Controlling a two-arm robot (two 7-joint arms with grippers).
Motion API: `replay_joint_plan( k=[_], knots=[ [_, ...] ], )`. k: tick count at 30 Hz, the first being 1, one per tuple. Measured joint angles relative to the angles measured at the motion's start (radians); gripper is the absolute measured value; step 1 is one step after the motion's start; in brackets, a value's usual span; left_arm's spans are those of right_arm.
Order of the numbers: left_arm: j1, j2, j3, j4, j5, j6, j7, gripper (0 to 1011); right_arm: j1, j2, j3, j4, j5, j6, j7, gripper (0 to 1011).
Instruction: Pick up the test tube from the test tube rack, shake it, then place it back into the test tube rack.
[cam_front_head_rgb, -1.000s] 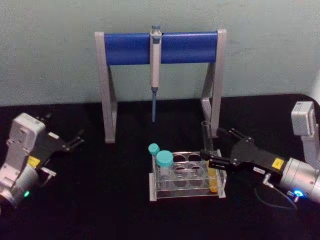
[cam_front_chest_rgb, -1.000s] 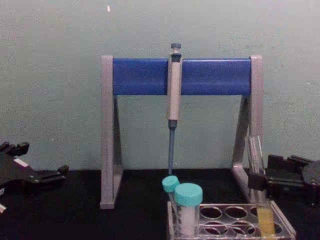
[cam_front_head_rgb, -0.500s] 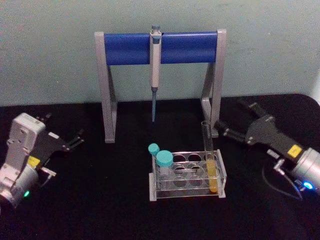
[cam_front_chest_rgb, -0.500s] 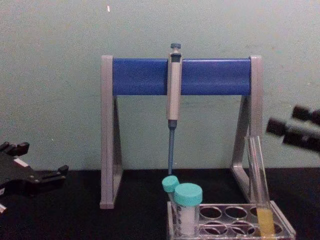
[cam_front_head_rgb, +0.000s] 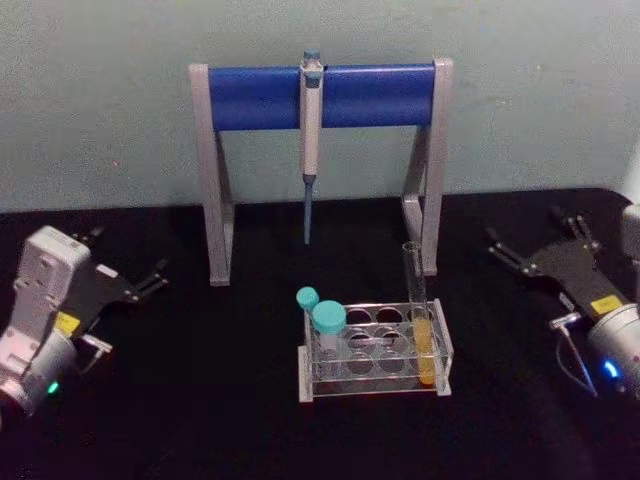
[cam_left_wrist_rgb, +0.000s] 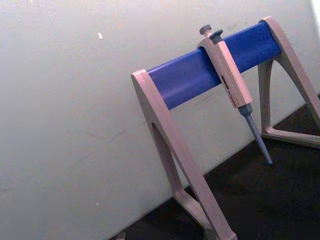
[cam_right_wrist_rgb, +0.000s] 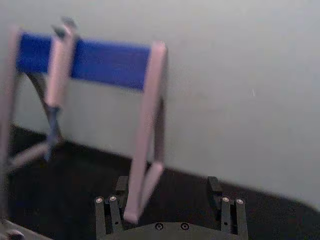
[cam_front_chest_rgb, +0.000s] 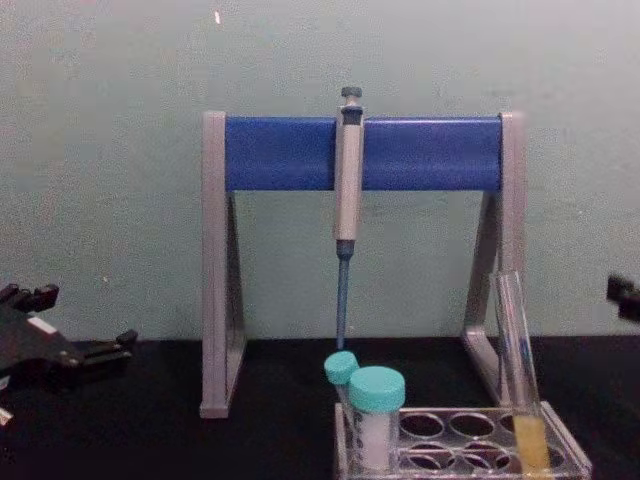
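The pipette stand (cam_front_head_rgb: 320, 95) loomed over the black bench (cam_front_head_rgb: 200, 400). The test tube rack (cam_front_head_rgb: 375, 352) had the test tube (cam_front_head_rgb: 420, 320) standing in its right-end hole. My right hand (cam_front_head_rgb: 535, 258) hung wide open, well right of it. Left hand (cam_front_head_rgb: 150, 282) sat parked, looked open. I'd call it done; just park the right arm.

The test tube (cam_front_head_rgb: 417, 312) is clear glass with yellow-orange liquid low down. The test tube rack (cam_front_head_rgb: 375, 352) is clear plastic. Two capped tubes (cam_front_head_rgb: 322, 320) wear teal lids. The pipette stand (cam_front_head_rgb: 318, 95) has grey legs and a blue bar; the pipette (cam_front_head_rgb: 310, 130) is grey with a blue tip. The desk (cam_front_head_rgb: 220, 400) is black, the wall (cam_front_head_rgb: 100, 100) pale green-grey. The left gripper (cam_front_head_rgb: 150, 280) and right gripper (cam_front_head_rgb: 528, 252) are black on silver-grey arms.
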Motion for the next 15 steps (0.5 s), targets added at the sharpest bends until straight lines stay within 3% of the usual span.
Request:
replay_joint_plan(
  k=[5,15],
  knots=[
    [0.000,0.000,0.000,0.000,0.000,0.000,0.000,1001,0.012,-0.023,-0.001,0.047,-0.019,0.077,-0.027,1000],
    [0.000,0.000,0.000,0.000,0.000,0.000,0.000,1001,0.022,-0.040,0.003,0.079,-0.022,0.111,-0.016,1000]
  ],
)
